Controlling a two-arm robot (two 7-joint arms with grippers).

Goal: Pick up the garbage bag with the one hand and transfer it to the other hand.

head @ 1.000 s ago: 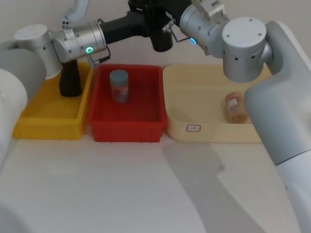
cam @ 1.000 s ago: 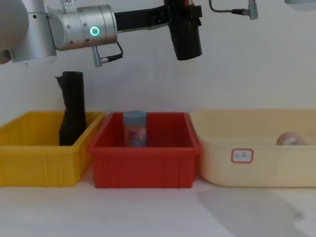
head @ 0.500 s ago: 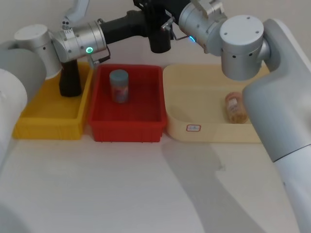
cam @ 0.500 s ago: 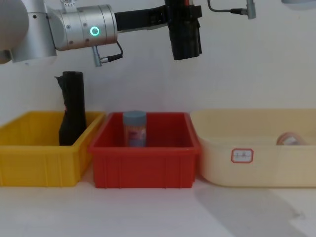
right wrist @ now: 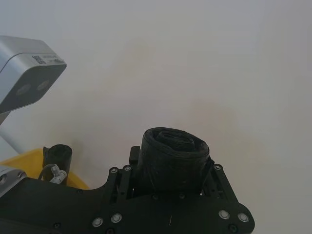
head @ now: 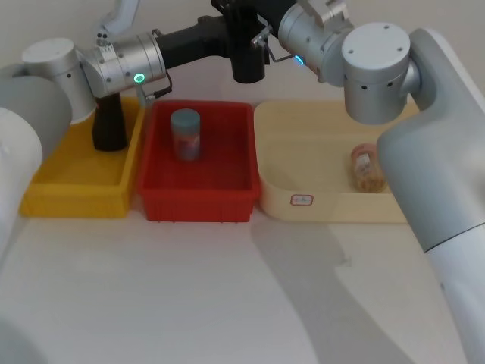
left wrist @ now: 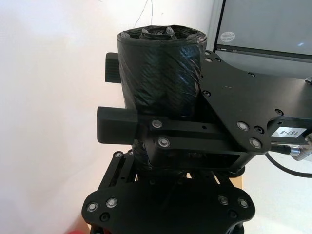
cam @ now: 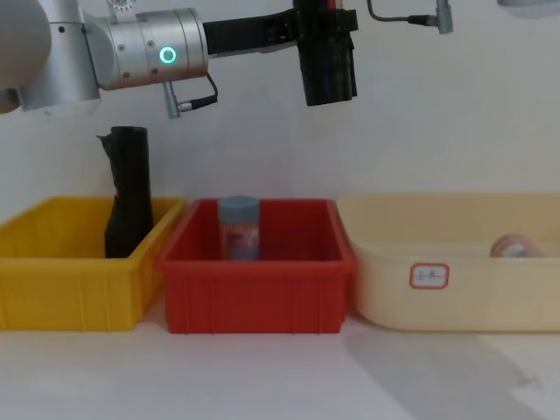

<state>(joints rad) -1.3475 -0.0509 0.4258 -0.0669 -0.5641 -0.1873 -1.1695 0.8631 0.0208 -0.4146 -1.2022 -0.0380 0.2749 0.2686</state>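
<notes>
A white table [head: 189, 296] carries three bins side by side (their walls touching): a yellow bin [head: 45, 199], a red bin [head: 197, 203], and a cream tray [head: 333, 206].

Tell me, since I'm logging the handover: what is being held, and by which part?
The garbage bag hangs upright above the red bin. The left gripper clamps its upper middle; the right gripper is closed around it too.

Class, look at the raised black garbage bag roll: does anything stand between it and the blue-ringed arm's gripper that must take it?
Nothing visible does. The garbage bag hangs upright, high above the red bin, gripped by the left gripper. The right gripper is already at the roll, its fingers on either side of it.
</notes>
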